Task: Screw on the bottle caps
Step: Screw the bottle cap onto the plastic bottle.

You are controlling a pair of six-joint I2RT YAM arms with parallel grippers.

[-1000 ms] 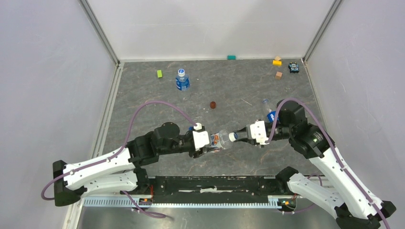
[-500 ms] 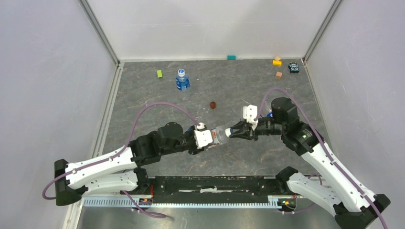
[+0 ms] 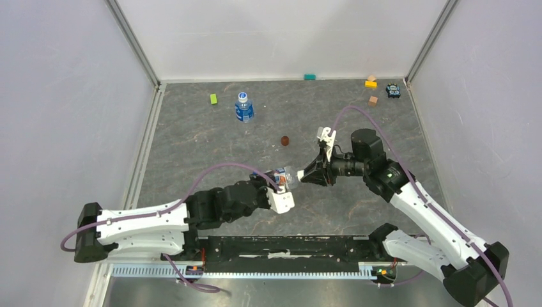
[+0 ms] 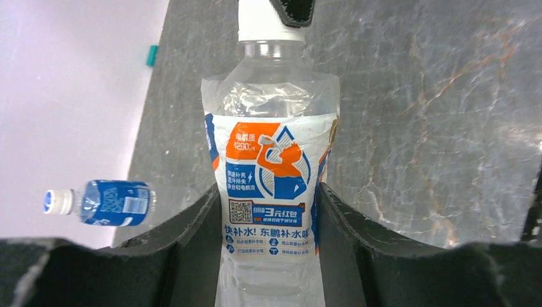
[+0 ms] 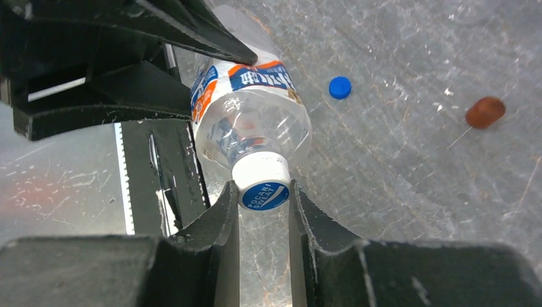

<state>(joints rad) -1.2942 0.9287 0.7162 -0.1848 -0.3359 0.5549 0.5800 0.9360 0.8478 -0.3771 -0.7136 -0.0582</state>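
**Gripping one bottle from both ends, cap at the neck**

Shows the left tool [image 4: 268, 187] clamped around the labelled body of a clear bottle [image 4: 271, 166], neck aimed at the right tool [image 5: 263, 188]. Shows the right tool pinched tight on the whitish-blue cap [image 5: 264, 196] at the bottle's mouth. Seems seated on the neck, though cannot tell how far threaded. Finds a solid blue cap [image 5: 340, 87] loose on the grey counter [image 3: 192, 141], with a red-brown disc [image 5: 485, 112] near it. Places a second bottle [image 3: 243, 107], capped and upright, near the back wall, well apart.
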